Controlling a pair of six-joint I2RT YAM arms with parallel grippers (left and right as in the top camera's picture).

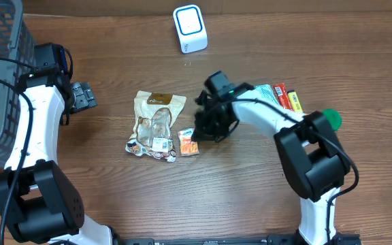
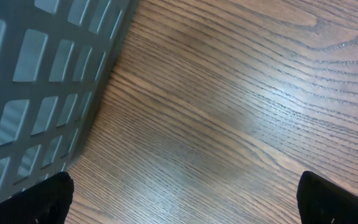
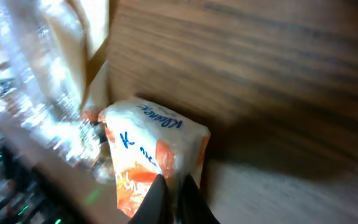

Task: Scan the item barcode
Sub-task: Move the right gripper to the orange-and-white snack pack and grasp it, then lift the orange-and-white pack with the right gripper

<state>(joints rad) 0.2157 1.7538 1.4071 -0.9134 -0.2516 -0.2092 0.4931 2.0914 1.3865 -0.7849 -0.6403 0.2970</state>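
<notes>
**My right hand (image 3: 171,194) is shut at the little pack (image 3: 151,146)**

My right hand is squeezed tight. Its tips touch the near edge of the orange and white pack. I cannot tell if a bit of wrapper is pinched between them. The pack lies on the counter (image 1: 250,197), just beside a clear snack bag (image 1: 156,119). The white scanner (image 1: 190,28) stands well apart from it, at the far edge. My left hand (image 2: 185,199) is spread wide over bare wood, near the grey basket (image 2: 36,93).
</notes>
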